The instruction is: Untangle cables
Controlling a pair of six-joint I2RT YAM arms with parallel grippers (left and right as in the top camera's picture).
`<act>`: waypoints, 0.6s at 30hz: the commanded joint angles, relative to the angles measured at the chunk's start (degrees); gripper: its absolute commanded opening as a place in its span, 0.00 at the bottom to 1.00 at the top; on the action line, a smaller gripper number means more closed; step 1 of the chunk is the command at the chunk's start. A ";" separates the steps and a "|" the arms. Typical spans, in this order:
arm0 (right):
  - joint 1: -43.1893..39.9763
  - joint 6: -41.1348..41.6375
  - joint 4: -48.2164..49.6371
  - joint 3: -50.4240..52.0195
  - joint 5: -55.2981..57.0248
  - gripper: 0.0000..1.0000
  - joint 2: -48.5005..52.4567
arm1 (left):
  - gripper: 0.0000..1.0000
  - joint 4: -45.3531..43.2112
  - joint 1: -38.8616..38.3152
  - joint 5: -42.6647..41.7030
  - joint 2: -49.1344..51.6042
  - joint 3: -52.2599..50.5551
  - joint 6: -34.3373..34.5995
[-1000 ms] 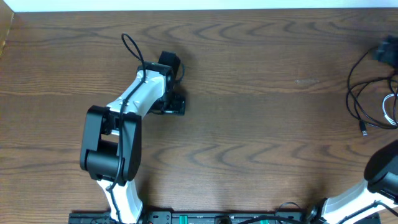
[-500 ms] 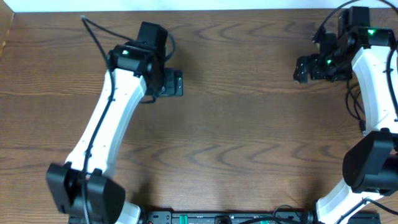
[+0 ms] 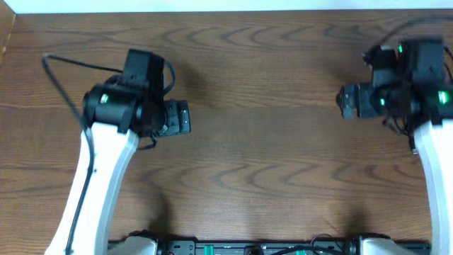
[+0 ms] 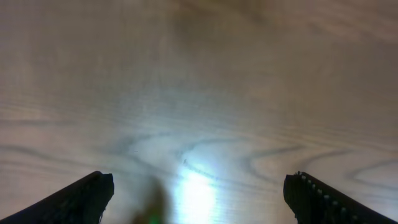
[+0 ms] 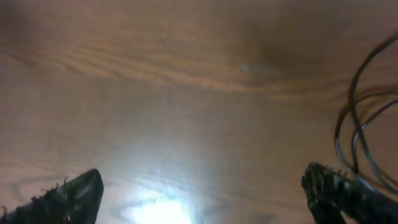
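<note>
Hovering over the table [image 3: 262, 163] on the left side, left gripper [image 3: 182, 117] points toward centre, jaws spread wide and holding nothing. Its wrist view shows only wood grain between the fingertips [image 4: 81, 198]. Right gripper [image 3: 347, 101] is at the far right, also aimed at centre, jaws wide apart and holding nothing. Cables [image 5: 349, 124]: thin black loops on the wood near the finger at the right edge of the right wrist view, mostly hidden under the arm from overhead.
</note>
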State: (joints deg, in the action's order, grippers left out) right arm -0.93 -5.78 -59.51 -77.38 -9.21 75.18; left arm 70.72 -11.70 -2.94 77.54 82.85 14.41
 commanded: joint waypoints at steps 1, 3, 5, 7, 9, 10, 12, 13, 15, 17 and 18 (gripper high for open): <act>0.26 1.03 2.95 8.37 0.50 0.99 -9.49 | 0.93 -4.35 -0.66 -0.07 -8.28 -5.62 0.28; 0.26 1.03 4.74 12.15 0.52 0.99 -15.47 | 0.92 -8.55 -1.11 -0.09 -13.29 -9.33 0.31; 0.26 1.01 5.07 14.10 0.55 0.99 -19.54 | 0.92 -12.41 -1.40 -0.09 -18.51 -13.07 0.35; 0.26 1.01 4.61 15.26 0.55 0.99 -22.91 | 0.93 -14.10 -1.40 -0.09 -22.62 -15.63 0.37; 0.26 1.01 3.02 15.61 0.55 0.99 -26.40 | 0.92 -13.79 -1.40 -0.09 -25.75 -16.41 0.33; 0.26 1.01 2.43 15.61 0.55 0.99 -27.36 | 0.93 -13.81 -1.40 -0.09 -26.73 -16.41 0.33; 0.26 1.01 1.09 15.61 0.55 0.99 -29.05 | 0.93 -13.79 -1.40 -0.09 -28.24 -16.41 0.33; 0.26 1.01 0.04 15.61 0.52 0.99 -29.92 | 0.92 -13.79 -1.40 -0.09 -29.00 -16.41 0.33; 0.26 1.01 -1.42 15.61 0.55 0.99 -30.62 | 0.92 -13.79 -1.40 -0.09 -29.51 -16.41 0.33; 0.26 1.01 -2.71 15.61 0.55 0.99 -30.67 | 0.93 -13.79 -1.40 -0.07 -29.53 -16.41 0.33; 0.26 1.01 -3.50 15.61 0.55 0.99 -30.64 | 0.92 -13.79 -1.40 -0.09 -29.40 -16.41 0.33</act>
State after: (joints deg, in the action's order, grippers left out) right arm -0.93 -5.39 -61.69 -62.35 -8.97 44.49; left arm 56.99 -12.93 -3.09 48.10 66.74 14.63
